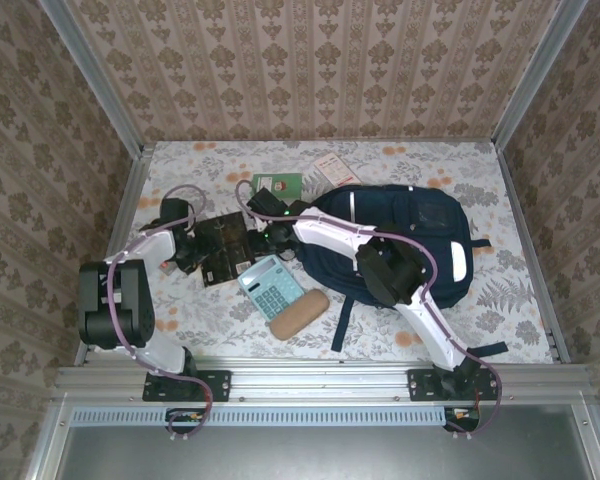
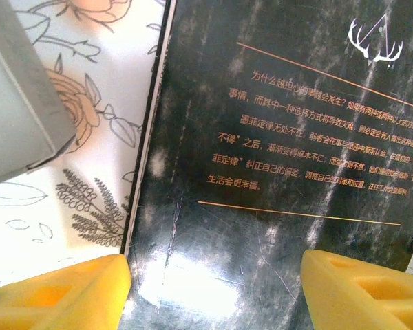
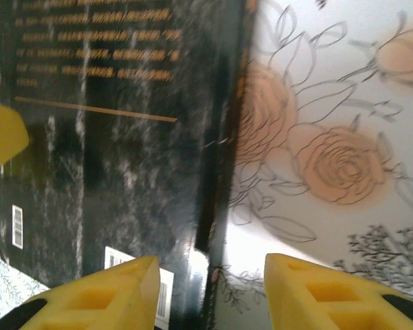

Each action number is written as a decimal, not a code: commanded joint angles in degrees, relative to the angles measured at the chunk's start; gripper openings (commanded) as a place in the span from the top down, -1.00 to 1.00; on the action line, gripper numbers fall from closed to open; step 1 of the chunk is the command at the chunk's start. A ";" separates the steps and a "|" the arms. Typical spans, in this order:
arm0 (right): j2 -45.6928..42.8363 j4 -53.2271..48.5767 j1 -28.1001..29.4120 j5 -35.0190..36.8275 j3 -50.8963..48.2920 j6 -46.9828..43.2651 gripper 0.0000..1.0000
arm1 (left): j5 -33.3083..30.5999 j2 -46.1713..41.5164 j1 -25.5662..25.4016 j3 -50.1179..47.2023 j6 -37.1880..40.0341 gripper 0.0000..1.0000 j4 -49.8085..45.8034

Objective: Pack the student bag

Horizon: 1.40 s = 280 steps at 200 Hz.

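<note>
While the student bag point(image 1: 420, 230) is lying right of centre, left gripper point(image 2: 213, 265) and right gripper point(image 3: 212, 265) are straddling the black book point(image 2: 275, 137) beside it, jaws spread, pinching nothing. Pickup step; next likely needs a firm pinch.

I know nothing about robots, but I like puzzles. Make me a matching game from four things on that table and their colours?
Things:
1. backpack
2. calculator
3. pouch
4. book next to the calculator

Colours:
A. tan
B. black
C. navy
D. pale teal

Pairs: 1-C, 2-D, 3-A, 4-B
</note>
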 commanded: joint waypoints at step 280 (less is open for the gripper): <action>2.31 39.06 -2.33 -26.99 -3.58 28.60 0.19 | 7.78 8.75 -6.86 2.61 -2.35 -0.21 2.88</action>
